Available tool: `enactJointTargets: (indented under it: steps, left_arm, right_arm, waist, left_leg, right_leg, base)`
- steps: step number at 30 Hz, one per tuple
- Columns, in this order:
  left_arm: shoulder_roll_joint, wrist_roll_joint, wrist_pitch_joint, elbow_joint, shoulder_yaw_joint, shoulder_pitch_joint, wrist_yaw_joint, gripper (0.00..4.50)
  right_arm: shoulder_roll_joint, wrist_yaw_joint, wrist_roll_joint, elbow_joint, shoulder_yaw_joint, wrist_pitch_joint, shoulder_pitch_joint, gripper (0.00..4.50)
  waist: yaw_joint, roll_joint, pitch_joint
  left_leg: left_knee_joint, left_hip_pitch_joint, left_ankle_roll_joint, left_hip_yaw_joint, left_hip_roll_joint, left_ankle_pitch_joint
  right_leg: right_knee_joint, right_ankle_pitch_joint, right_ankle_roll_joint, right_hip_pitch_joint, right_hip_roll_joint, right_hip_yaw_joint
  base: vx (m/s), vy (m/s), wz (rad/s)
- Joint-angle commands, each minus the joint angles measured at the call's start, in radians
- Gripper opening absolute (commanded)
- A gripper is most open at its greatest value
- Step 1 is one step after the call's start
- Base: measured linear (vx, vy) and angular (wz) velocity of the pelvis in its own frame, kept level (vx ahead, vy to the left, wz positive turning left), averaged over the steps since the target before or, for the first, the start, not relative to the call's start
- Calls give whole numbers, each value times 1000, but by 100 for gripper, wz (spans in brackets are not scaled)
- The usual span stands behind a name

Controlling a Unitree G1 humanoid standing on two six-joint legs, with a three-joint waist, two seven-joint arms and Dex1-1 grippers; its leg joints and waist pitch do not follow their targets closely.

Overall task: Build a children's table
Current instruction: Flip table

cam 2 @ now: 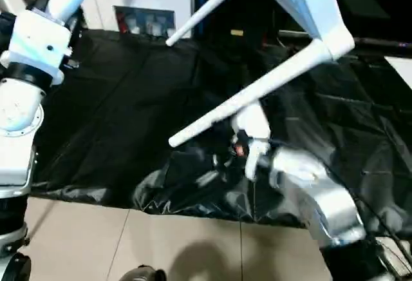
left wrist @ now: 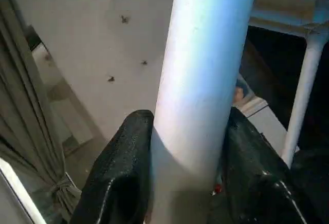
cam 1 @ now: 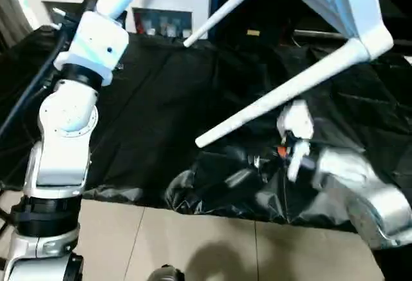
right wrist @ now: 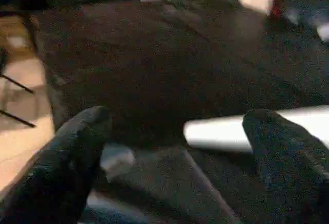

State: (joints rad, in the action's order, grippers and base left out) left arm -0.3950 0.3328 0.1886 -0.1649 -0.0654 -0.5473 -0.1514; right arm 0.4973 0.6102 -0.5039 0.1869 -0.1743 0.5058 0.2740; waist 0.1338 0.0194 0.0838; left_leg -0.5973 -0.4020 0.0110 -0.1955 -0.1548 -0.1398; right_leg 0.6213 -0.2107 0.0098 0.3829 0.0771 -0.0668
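Left gripper (left wrist: pixel 187 167) of mine is clamped around one white leg (left wrist: pixel 203 80) of the children's table (cam 1: pixel 335 4), black fingers (left wrist: pixel 121 172) pressed against either side of the shaft. Raised by that leg, the table hangs tilted above the black sheet (cam 1: pixel 167 100), its top at the upper right and two more legs slanting down and to the left. Right gripper (right wrist: pixel 177 147) of mine sits low over the sheet with fingers spread wide, grasping nothing; the rounded tip of the lowest leg (right wrist: pixel 216 131) lies between them, touching neither as far as I can tell.
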Motion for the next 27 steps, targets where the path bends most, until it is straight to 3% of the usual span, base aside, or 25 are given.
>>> enactJointTargets:
  steps: [1,2,6,9,10,11,12,13,14,16,20,24,26,27]
  left_arm:
    - [17,-21,32,55,31,35,-37,170]
    - [20,-21,37,50,34,45,-36,170]
    - [21,-22,42,45,35,53,-35,170]
    - [18,-21,48,38,31,62,-34,170]
    - [17,-21,51,34,29,66,-34,170]
    - [15,-22,57,28,26,71,-34,170]
    - [14,-22,62,23,24,76,-34,170]
    - [14,-22,63,22,24,77,-34,170]
    - [14,-23,67,18,22,81,-35,170]
    - [15,-24,70,16,22,83,-36,170]
    - [15,-24,77,14,19,85,-40,170]
    - [15,-25,82,13,17,85,-42,170]
    - [12,-26,86,10,13,88,-45,170]
    - [10,-26,87,8,12,89,-47,170]
  right_arm:
    - [11,-32,11,28,29,48,-6,450]
    - [-23,-121,47,-23,61,100,-7,450]
    - [-83,-225,64,-110,106,87,29,450]
    - [-158,-289,22,-207,165,53,78,450]
    - [-179,-308,9,-241,182,44,94,450]
    - [-216,-312,-22,-283,213,31,117,450]
    - [-250,-285,-66,-316,242,6,139,450]
    - [-264,-268,-86,-326,254,-6,146,450]
    - [-307,-212,-154,-355,295,-29,171,450]
    - [-334,-179,-184,-384,320,-38,192,450]
    - [-354,-154,-106,-597,320,-122,292,450]
    - [-353,-140,-66,-792,337,-210,380,450]
    - [-349,-130,-52,-893,350,-254,435,450]
    - [-348,-126,-50,-924,355,-263,453,420]
  waist:
    - [-13,-4,-50]
    - [-17,-7,-49]
    - [-31,-10,-47]
    - [-40,-8,-45]
    - [-42,-15,-46]
    - [-45,-11,-44]
    - [-48,-14,-42]
    - [-50,-14,-44]
    - [-53,-11,-43]
    - [-58,-10,-41]
    - [-60,-10,-41]
    - [-60,-6,-34]
    - [-61,-5,-30]
    - [-58,-2,-29]
  left_leg:
    - [92,46,-107,75,-74,-594]
    - [92,49,-111,75,-73,-596]
    - [89,55,-120,75,-70,-624]
    - [91,57,-130,80,-69,-661]
    - [91,58,-130,79,-69,-663]
    - [91,60,-134,81,-67,-679]
    - [90,62,-134,83,-66,-694]
    - [88,61,-132,84,-64,-697]
    - [89,59,-130,90,-63,-711]
    - [95,51,-133,99,-64,-727]
    - [102,42,-143,100,-60,-748]
    - [95,65,-150,98,-58,-831]
    - [99,69,-156,99,-59,-875]
    - [105,67,-159,98,-60,-891]
  right_leg:
    - [-112,-511,-74,9,92,49]
    - [-114,-508,-79,13,91,50]
    - [-118,-525,-87,19,94,47]
    - [-121,-552,-74,21,94,43]
    - [-122,-552,-71,22,93,43]
    - [-122,-559,-73,26,94,43]
    - [-124,-568,-71,29,94,44]
    - [-123,-569,-74,28,97,44]
    - [-124,-576,-72,26,98,42]
    - [-119,-566,-74,22,98,42]
    - [-116,-567,-80,19,98,36]
    - [-129,-627,-73,39,95,26]
    - [-126,-629,-73,41,90,18]
    - [-124,-620,-72,39,84,16]
  base:
    - [0,0,0]
    - [0,0,0]
    - [0,0,0]
    - [0,0,0]
    - [0,0,0]
    - [0,0,0]
    - [0,0,0]
    - [0,0,0]
    - [0,0,0]
    - [0,0,0]
    - [0,0,0]
    - [0,0,0]
    - [0,0,0]
    - [0,0,0]
